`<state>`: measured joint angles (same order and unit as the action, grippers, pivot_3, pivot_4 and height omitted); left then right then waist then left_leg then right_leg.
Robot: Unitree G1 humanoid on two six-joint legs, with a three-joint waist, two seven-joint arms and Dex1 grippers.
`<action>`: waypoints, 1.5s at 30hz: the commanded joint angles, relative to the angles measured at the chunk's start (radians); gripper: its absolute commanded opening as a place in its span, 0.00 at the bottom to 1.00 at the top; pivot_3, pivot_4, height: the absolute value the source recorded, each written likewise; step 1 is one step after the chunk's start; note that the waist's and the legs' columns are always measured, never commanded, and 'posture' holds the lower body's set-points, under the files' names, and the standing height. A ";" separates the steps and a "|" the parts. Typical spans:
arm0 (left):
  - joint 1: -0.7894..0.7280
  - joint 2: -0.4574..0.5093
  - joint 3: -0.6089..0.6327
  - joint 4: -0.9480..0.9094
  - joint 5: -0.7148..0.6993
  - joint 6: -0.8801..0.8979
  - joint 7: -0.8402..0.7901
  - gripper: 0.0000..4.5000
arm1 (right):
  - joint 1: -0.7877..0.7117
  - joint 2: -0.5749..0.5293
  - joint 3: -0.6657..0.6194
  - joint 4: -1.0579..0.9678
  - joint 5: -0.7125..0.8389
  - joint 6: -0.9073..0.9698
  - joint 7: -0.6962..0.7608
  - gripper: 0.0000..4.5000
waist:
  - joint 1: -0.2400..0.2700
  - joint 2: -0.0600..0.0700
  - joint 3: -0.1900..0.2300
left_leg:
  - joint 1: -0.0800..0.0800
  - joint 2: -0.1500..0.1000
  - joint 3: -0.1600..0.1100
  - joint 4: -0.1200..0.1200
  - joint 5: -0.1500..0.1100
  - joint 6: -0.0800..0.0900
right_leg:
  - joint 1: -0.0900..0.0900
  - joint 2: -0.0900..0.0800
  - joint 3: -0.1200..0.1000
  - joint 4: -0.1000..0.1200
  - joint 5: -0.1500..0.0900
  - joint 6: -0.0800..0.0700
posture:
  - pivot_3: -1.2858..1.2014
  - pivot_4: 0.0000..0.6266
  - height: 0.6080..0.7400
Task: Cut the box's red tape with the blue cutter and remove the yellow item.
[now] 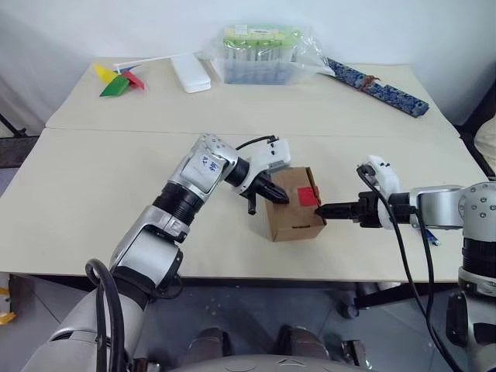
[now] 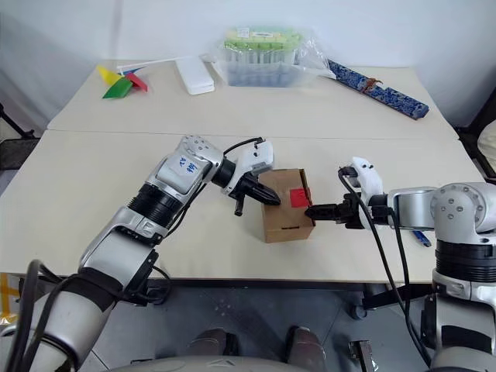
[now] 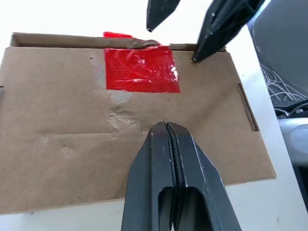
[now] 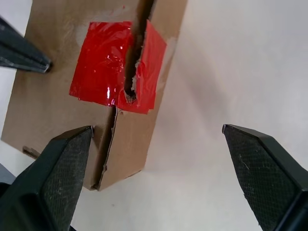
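Observation:
The brown box (image 1: 291, 213) stands near the table's front edge. The red tape (image 4: 108, 67) on its lid shows a slit along the seam. My left gripper (image 3: 167, 127) is shut with nothing in it, its tips on the lid (image 1: 273, 195) left of the tape. At the box's right side my right gripper (image 4: 157, 128) is open, its fingertips (image 1: 324, 208) just off the top edge by the tape. A slim blue stick, seemingly the blue cutter (image 2: 419, 239), lies on the table behind my right forearm, mostly covered. The yellow item is hidden.
At the table's far side stand a clear plastic tub with a green lid (image 1: 262, 53), a white flat case (image 1: 191, 74), a coloured paper pinwheel (image 1: 120, 80) and a long blue patterned strip (image 1: 380, 87). The table's front edge (image 1: 256, 275) runs just below the box.

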<state>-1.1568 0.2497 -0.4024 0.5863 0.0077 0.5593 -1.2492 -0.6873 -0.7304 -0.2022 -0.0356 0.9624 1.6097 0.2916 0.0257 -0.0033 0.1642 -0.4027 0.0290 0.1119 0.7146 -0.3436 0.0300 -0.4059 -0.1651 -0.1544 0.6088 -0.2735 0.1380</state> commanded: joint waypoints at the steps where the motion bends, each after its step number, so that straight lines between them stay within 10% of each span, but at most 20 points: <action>1: 0.053 0.010 -0.063 0.009 0.040 0.029 -0.014 0.00 | 0.004 -0.024 -0.030 0.009 -0.067 0.005 -0.048 0.99 | 0.000 0.000 0.000 | 0.000 0.000 0.000 0.000 0.000 0.000 | 0.000 0.000 0.000 0.000 0.000 0.000 | 0.52 0.24 1.00; 45: 0.014 -0.015 -0.053 0.086 0.048 -0.007 -0.007 0.00 | -0.121 -0.043 0.040 -0.009 -0.149 0.005 0.142 0.99 | -0.001 0.000 0.000 | -0.001 0.000 0.002 0.000 0.000 0.001 | -0.002 0.000 0.002 0.000 0.000 0.000 | 0.52 0.24 1.00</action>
<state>-1.1728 0.2455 -0.4015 0.6324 0.0077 0.5423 -1.2654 -0.8062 -0.7652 -0.1415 -0.0126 0.7922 1.6095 0.4226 0.0245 -0.0029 0.1644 -0.4035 0.0292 0.1138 0.7148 -0.3439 0.0306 -0.4079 -0.1653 -0.1520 0.6089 -0.2736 0.1378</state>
